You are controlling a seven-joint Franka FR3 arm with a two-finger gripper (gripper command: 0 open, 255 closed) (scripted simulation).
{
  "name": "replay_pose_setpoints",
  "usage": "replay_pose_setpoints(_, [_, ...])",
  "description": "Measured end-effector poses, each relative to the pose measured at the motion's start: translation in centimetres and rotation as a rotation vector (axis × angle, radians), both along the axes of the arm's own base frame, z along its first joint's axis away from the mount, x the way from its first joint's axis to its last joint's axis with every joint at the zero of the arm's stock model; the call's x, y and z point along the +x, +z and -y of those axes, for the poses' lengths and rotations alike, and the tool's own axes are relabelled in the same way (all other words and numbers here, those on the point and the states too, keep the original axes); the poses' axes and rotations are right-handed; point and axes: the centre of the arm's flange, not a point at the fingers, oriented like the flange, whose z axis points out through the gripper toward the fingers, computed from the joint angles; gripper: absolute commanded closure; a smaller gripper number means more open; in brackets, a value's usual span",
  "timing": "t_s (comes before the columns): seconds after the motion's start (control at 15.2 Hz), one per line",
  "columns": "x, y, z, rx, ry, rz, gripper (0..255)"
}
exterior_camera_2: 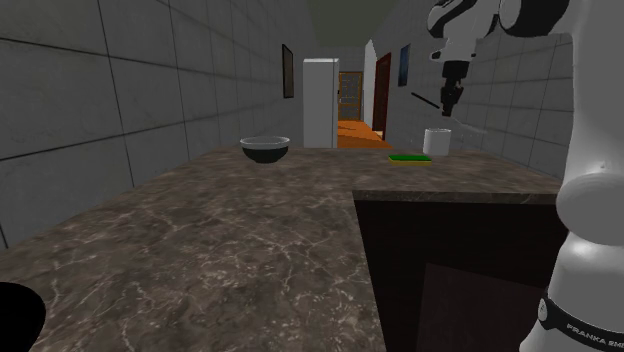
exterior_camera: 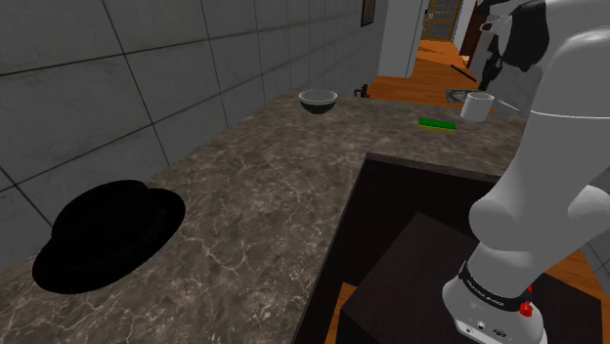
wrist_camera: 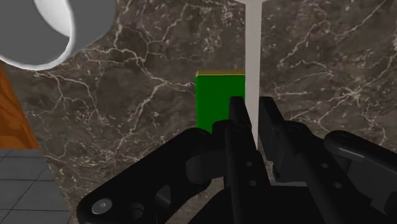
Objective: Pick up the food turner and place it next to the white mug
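Pale food turner (wrist_camera: pixel 252 57) sticks out, clamped in the pincer (wrist_camera: pixel 254 107)

Turner (wrist_camera: pixel 252 51) clasped aloft (white mug (exterior_camera: pixel 476 107) upright).

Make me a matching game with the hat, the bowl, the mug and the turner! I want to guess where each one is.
Things:
1 hat
2 bowl
3 mug
4 turner

Places:
A clasped in the gripper
B beside the green block
C near end of the counter, at the shoulder view's lower left
D far end, by the tiled wall

Pairs: 1-C, 2-D, 3-B, 4-A
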Motion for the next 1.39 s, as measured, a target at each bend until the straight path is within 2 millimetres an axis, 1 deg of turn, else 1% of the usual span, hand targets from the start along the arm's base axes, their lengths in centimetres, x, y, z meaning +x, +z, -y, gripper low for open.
replay_pose_setpoints(0.07, [-0.6, 0.1, 0.8, 0.000, 0.000, 0.000, 255])
replay_pose_setpoints(0.2, [-2.6, 0.2, 2.7, 0.000, 0.000, 0.000, 255])
replay_pose_setpoints(0.33, [-3.3, -0.5, 3.3, 0.001, 0.002, 0.000, 255])
replay_pose_setpoints(0.53, [-3.4, -2.0, 3.6, 0.001, 0.003, 0.000, 255])
replay_pose_setpoints(1.39, [-3.5, -8.8, 3.6, 0.001, 0.003, 0.000, 255])
